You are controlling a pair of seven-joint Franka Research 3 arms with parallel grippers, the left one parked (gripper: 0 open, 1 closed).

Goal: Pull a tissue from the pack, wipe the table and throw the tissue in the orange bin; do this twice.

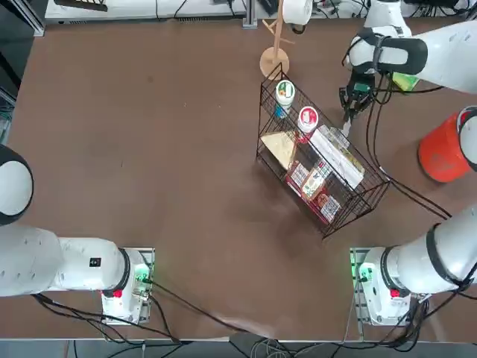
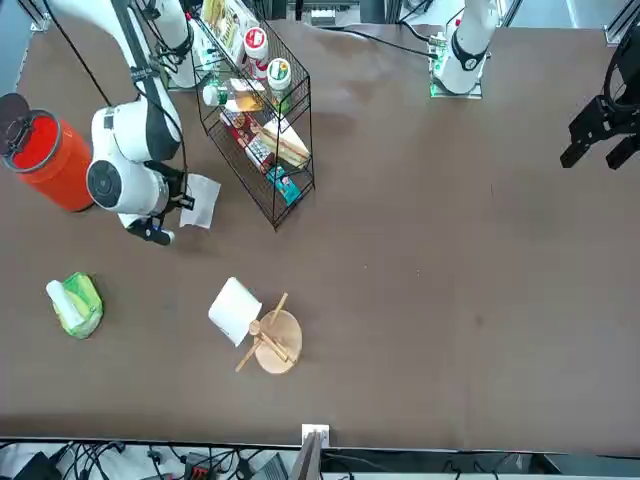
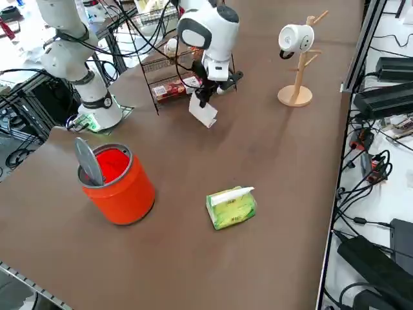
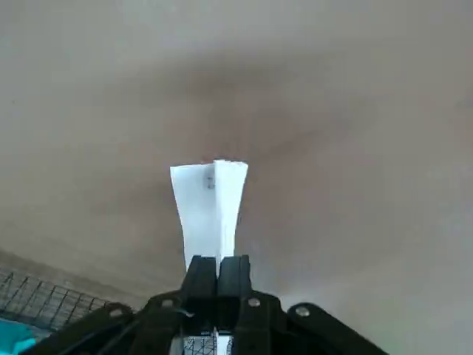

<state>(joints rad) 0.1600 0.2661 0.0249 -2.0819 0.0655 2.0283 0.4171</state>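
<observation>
My right gripper (image 1: pixel 353 104) (image 2: pixel 183 197) (image 3: pixel 205 92) (image 4: pixel 217 268) is shut on a white tissue (image 2: pixel 202 201) (image 3: pixel 204 112) (image 4: pixel 209 203), which hangs from the fingertips just above the dark-brown table (image 1: pixel 149 149), beside the wire rack. The green tissue pack (image 2: pixel 78 304) (image 3: pixel 231 206) lies on the table with a white tuft on top; from overhead the pack (image 1: pixel 406 81) is mostly hidden behind my arm. The orange bin (image 1: pixel 444 149) (image 2: pixel 45 160) (image 3: pixel 117 182) stands open on the table, between the pack and my arm's base.
A black wire basket rack (image 1: pixel 320 160) (image 2: pixel 262 110) with cups and packets stands right next to the gripper. A wooden stand (image 1: pixel 274 60) (image 3: pixel 297 90) carrying a white mug (image 2: pixel 235 310) is at the far side. A grey lid (image 3: pixel 87 161) leans inside the bin.
</observation>
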